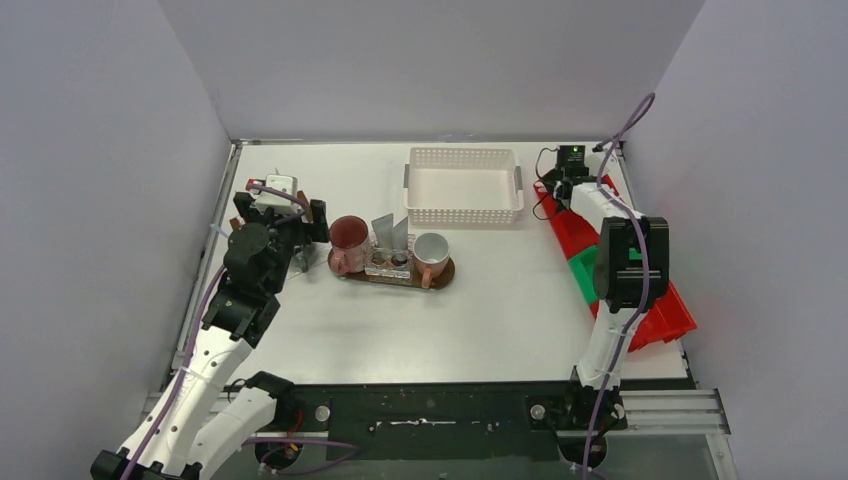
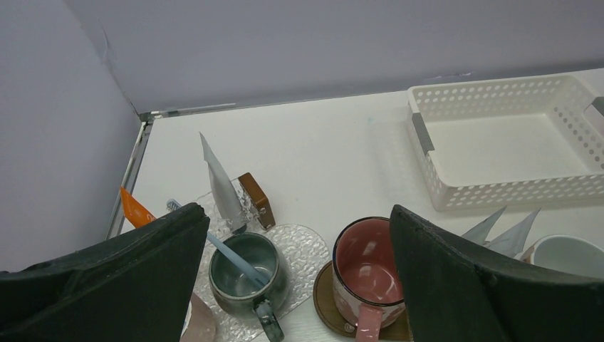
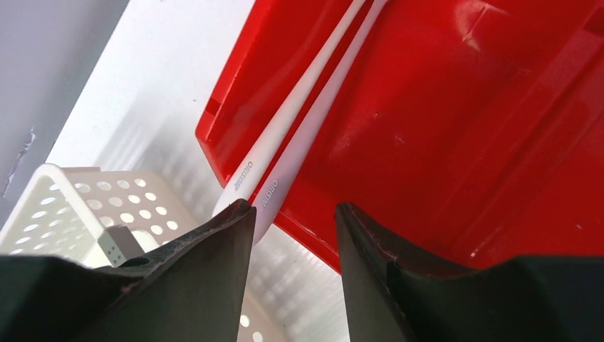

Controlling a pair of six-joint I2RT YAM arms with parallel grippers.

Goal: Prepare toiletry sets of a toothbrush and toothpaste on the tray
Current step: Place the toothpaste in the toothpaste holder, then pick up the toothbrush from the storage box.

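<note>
The dark green mug (image 2: 246,279) with a slim toothbrush (image 2: 229,251) leaning in it stands on a clear glass tray (image 2: 308,246) near the left edge of the table (image 1: 500,320). It sits low between the fingers of the left claw (image 2: 295,214), which hangs over it spread wide and grips nothing. A silvery tube (image 2: 221,187) stands upright just behind the mug. Beside it, toward the table's middle, a pink-lined mug (image 2: 367,267) sits on a brown tray (image 2: 322,299), followed by more tubes (image 2: 509,231) and a white mug (image 2: 570,255). A white basket (image 1: 463,214) lies toward the far edge. At the right edge, two white toothbrushes (image 3: 278,125) lie in a red bin (image 3: 463,107), their ends poking over its rim. The right claw (image 3: 292,210) is parted there, one handle end just beside a fingertip (image 3: 238,214), unpinched.
</note>
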